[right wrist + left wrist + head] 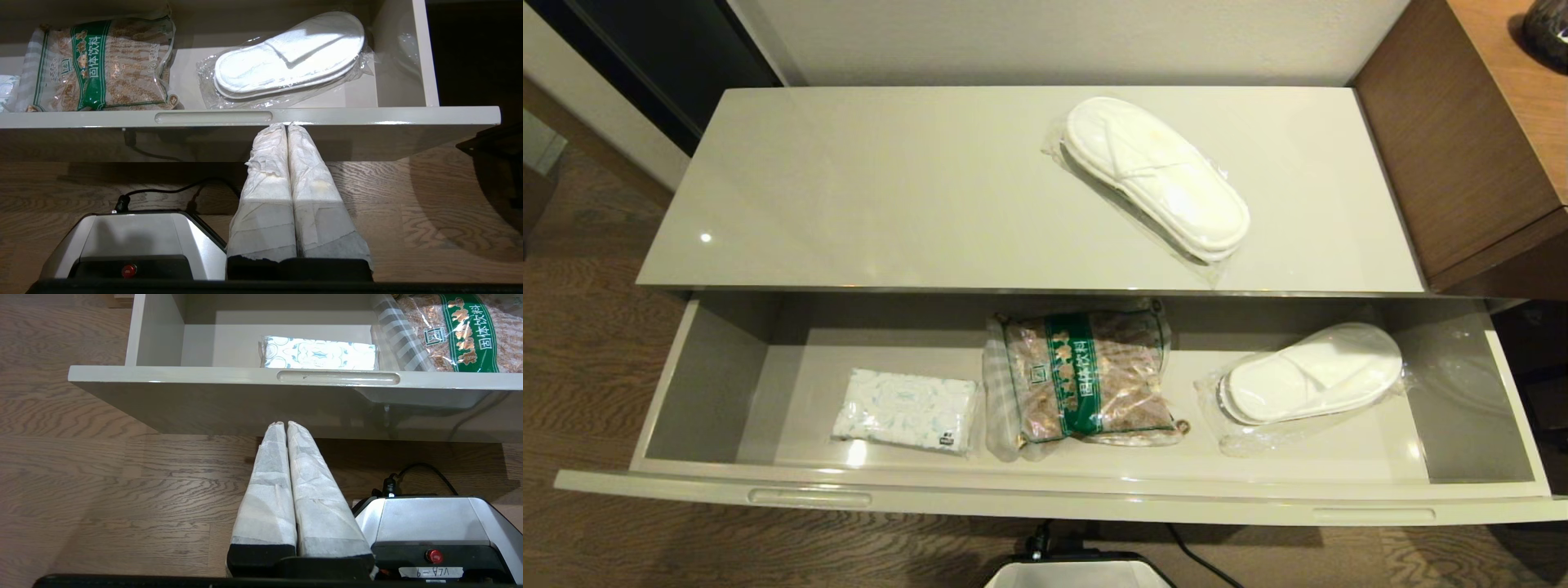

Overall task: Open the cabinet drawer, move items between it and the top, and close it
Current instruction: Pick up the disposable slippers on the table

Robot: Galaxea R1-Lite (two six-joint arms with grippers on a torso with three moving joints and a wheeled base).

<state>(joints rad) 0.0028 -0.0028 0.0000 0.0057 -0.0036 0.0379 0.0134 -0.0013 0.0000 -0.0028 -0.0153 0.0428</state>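
From the head camera, the cabinet drawer (1062,490) stands pulled fully out below the top (890,188), where one pair of wrapped slippers (1156,175) lies. Inside sit a soft tissue pack (905,410), a crinkly snack bag (1086,377) and a second slipper pack (1311,371), all probably light, yielding and slick in their film, best pinched across a narrow edge.

At the left wrist, the left gripper (284,424) hangs empty, fingers pressed together, below the drawer front near its slot handle (338,377).

At the right wrist, the right gripper (286,126) is likewise closed and empty, just beside the other handle (213,117).
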